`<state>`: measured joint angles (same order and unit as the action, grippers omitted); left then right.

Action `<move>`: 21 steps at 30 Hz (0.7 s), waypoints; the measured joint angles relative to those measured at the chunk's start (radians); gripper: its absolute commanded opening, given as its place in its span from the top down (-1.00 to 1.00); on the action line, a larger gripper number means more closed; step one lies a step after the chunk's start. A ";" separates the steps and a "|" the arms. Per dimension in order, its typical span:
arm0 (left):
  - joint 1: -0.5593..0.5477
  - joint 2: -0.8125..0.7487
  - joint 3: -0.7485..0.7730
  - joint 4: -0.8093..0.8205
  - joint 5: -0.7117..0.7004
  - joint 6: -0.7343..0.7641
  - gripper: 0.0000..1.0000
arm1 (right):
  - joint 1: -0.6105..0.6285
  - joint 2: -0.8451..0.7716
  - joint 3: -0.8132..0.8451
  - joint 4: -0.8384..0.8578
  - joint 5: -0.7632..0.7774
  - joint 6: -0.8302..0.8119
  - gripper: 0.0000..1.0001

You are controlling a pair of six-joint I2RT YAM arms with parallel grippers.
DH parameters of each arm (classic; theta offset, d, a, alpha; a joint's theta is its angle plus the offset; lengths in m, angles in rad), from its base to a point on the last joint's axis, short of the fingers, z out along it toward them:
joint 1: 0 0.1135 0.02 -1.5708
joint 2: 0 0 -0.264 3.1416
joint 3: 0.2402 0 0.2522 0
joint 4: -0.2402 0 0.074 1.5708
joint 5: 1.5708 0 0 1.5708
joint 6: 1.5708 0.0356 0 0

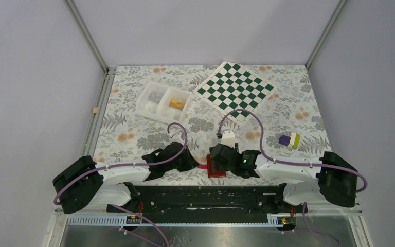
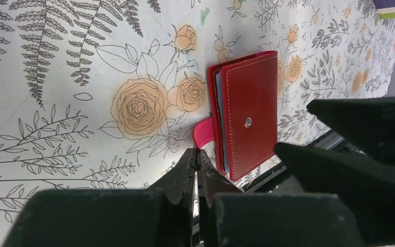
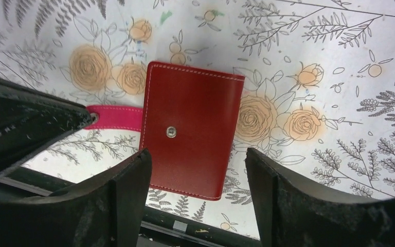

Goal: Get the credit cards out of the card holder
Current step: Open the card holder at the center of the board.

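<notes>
The card holder (image 1: 217, 170) (image 2: 249, 113) (image 3: 190, 128) is a red wallet lying folded shut on the floral table near the front edge, snap stud facing up. Its pink tab (image 2: 204, 135) (image 3: 114, 116) sticks out to the left. My left gripper (image 1: 193, 163) (image 2: 196, 152) is shut, with its tips against the tab's end; whether they pinch it I cannot tell. My right gripper (image 1: 221, 155) (image 3: 198, 153) hangs open just above the wallet's near edge, one finger on each side and touching nothing. An orange-yellow piece that looks like a credit card (image 1: 175, 103) lies in the white tray.
The white two-compartment tray (image 1: 149, 109) stands at the back left, and a green-and-white chessboard (image 1: 235, 90) lies at the back centre. A small purple, white and green block (image 1: 289, 139) lies to the right. The black front rail (image 1: 205, 193) runs just in front of the wallet.
</notes>
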<state>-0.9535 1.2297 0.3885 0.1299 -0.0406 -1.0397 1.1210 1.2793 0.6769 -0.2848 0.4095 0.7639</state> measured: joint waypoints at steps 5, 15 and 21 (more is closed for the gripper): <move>0.000 -0.001 -0.004 0.006 0.000 -0.011 1.00 | 0.113 0.128 0.105 -0.087 0.108 -0.005 -0.50; 0.000 -0.053 -0.040 0.019 -0.002 -0.034 1.00 | 0.202 0.281 0.210 -0.111 0.193 -0.018 -0.52; 0.003 -0.051 -0.048 0.028 -0.003 -0.035 1.00 | 0.206 0.301 0.210 -0.123 0.225 -0.019 -0.52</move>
<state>-0.9504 1.1782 0.3408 0.1577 -0.0437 -1.0752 1.3270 1.5799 0.8871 -0.4080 0.6346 0.7452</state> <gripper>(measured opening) 0.009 0.758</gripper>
